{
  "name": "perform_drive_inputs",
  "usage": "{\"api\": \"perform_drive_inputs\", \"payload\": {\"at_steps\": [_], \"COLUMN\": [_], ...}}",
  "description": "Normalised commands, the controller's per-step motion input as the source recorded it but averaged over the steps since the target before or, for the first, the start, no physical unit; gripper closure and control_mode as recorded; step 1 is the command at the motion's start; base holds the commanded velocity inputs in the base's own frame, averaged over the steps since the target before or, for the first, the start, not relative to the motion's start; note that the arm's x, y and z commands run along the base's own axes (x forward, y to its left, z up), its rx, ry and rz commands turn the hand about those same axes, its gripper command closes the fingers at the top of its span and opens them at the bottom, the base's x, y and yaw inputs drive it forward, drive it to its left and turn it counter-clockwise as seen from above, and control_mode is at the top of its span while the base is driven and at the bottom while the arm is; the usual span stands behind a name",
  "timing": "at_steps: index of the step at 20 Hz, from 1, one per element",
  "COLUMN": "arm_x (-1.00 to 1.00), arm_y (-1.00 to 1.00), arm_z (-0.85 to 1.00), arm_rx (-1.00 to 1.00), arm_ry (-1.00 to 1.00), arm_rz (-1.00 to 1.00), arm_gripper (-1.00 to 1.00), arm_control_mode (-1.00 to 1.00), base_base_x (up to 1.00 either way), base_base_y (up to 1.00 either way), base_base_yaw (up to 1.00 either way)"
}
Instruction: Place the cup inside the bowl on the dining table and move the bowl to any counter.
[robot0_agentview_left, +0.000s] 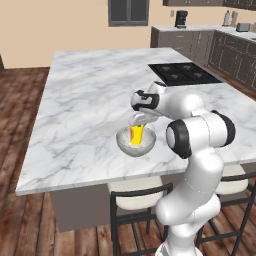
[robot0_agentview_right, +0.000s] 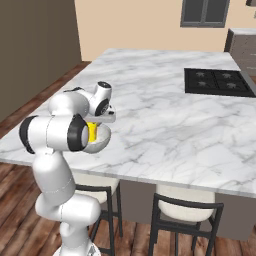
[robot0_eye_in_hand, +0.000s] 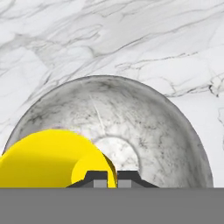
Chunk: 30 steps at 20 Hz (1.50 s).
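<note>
The small bright yellow cylindrical cup (robot0_agentview_left: 136, 134) sits inside the round, deep, speckled grey-white stone-look bowl (robot0_agentview_left: 135, 145), which stands on the large white grey-veined marble table (robot0_agentview_left: 95, 100) near its front edge, well apart from the inset black cooktop (robot0_agentview_left: 183, 73). From the right base camera the cup (robot0_agentview_right: 93, 131) shows as a yellow patch in the bowl (robot0_agentview_right: 101, 140), partly behind the white arm's elbow. The pincer (robot0_agentview_left: 139, 120) hangs directly over the bowl, its tips down at the cup's rim. In the hand view the two dark fingertips (robot0_eye_in_hand: 97, 178) stand drawn together, almost touching, pinching the cup's (robot0_eye_in_hand: 48, 159) wall near its rim; the cup lies toward the left inside of the bowl (robot0_eye_in_hand: 144, 118), whose pale inner bottom shows just right of it. Two black-framed stools with cream seats (robot0_agentview_left: 132, 195) stand tucked under the table's front edge, beside the robot's base. Dark wooden floorboards (robot0_agentview_left: 20, 105) surround the table
</note>
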Motion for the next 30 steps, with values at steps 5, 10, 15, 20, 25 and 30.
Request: {"api": "perform_drive_inputs", "payload": {"at_steps": [5, 10, 15, 20, 25, 30], "arm_x": [0.13, 0.0, 0.0, 0.0, 0.05, 0.08], "arm_y": [0.0, 0.0, 0.0, 0.0, 0.0, 0.0], "arm_z": [-0.02, -0.18, -0.25, -0.23, -0.14, -0.13], "arm_rx": [-0.02, 0.0, 0.0, 0.0, 0.0, 0.0], "arm_ry": [0.0, 0.0, 0.0, 0.0, 0.0, 0.0], "arm_rz": [0.0, 0.0, 0.0, 0.0, 0.0, 0.0], "arm_gripper": [1.0, 1.0, 1.0, 1.0, 1.0, 1.0], "arm_control_mode": [-1.0, -1.0, -1.0, -1.0, -1.0, -1.0], "base_base_x": [0.0, 0.0, 0.0, 0.0, 0.0, 0.0], "base_base_y": [0.0, 0.0, 0.0, 0.0, 0.0, 0.0], "base_base_yaw": [0.0, 0.0, 0.0, 0.0, 0.0, 0.0]}}
